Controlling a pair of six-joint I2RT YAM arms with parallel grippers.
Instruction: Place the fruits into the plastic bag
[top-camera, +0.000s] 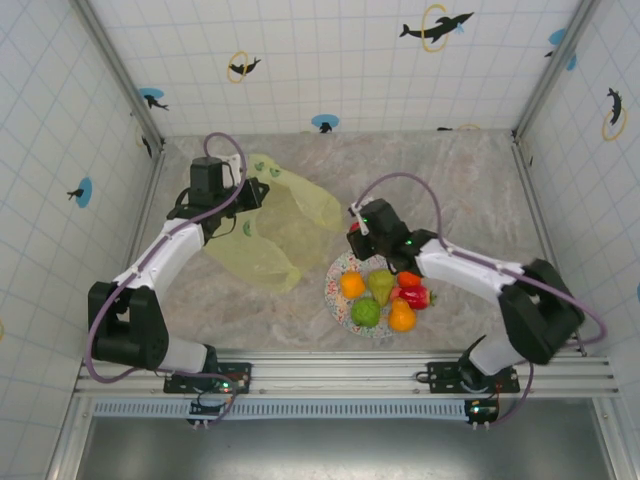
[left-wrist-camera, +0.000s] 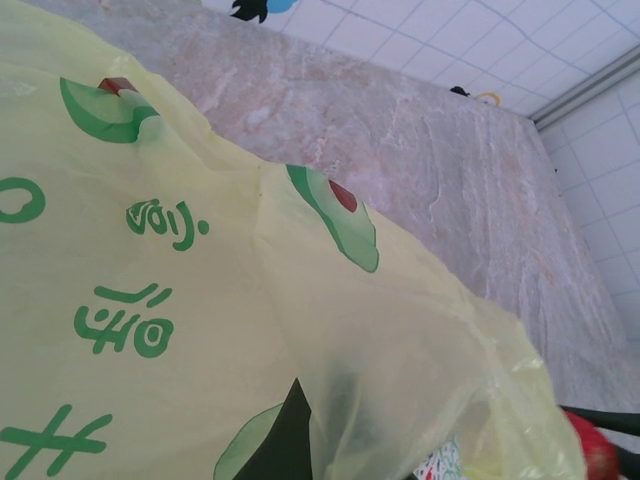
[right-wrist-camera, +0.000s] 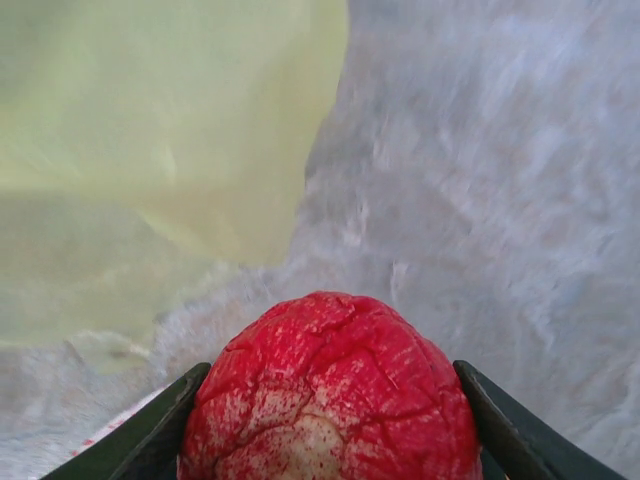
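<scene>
Step in hand: transfer of red fruit (right-wrist-camera: 330, 430), clamped in right gripper (right-wrist-camera: 330, 374), just right of bag (top-camera: 285, 225).
Left gripper (top-camera: 230, 195): at bag's far-left edge, grip impossible to tell.
Other fruits (top-camera: 380, 290): on plate (top-camera: 333, 287), near side.
Next: leftward reach over bag mouth, then release.

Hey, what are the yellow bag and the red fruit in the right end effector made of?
The bag: thin translucent plastic film, slightly glossy; it crinkles and a dark shape shows through. The red fruit: probably painted foam or plastic, matte; its paint is cracked with pale patches.
</scene>
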